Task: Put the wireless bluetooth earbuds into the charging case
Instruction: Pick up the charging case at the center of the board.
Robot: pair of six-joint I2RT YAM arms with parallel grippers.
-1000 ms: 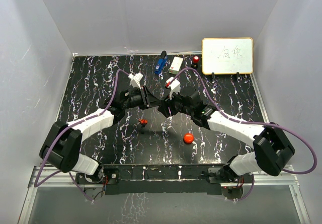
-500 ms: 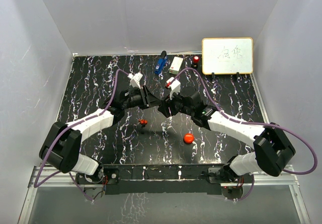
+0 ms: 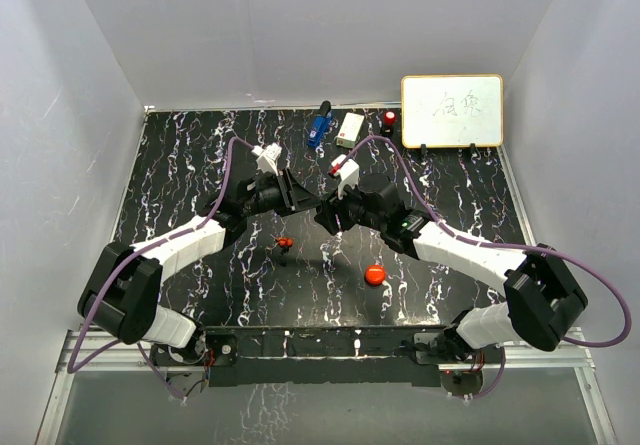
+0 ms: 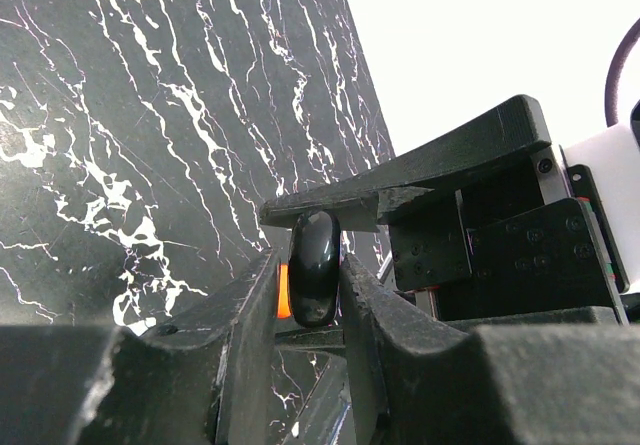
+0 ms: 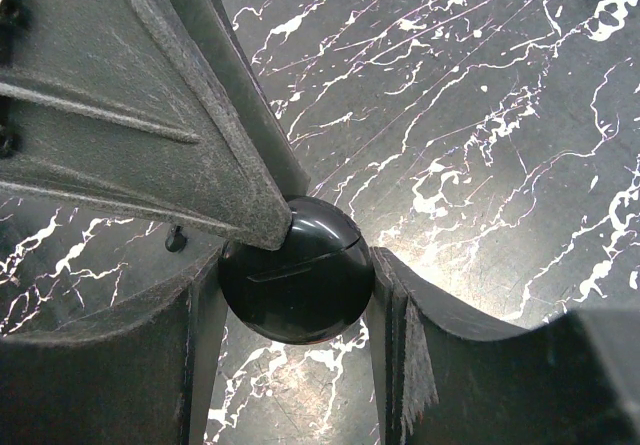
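Over the black white-veined desk (image 3: 190,165), the right pincer (image 5: 297,297) pinches a glossy black round case (image 5: 290,265), the left pincer part open around it, while a tiny red-and-black earbud (image 3: 285,241) lies below, apparently not inserted yet.

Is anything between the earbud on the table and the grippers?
No object lies between, but the right gripper is clamped on the black round disc and the left gripper is part open around it, so neither is free for the red-and-black earbud.

Red/blk earbud (image 3: 284,241) lies loose nr centre; glossy blk round charging case (image 5: 296,268) shut, held aloft.
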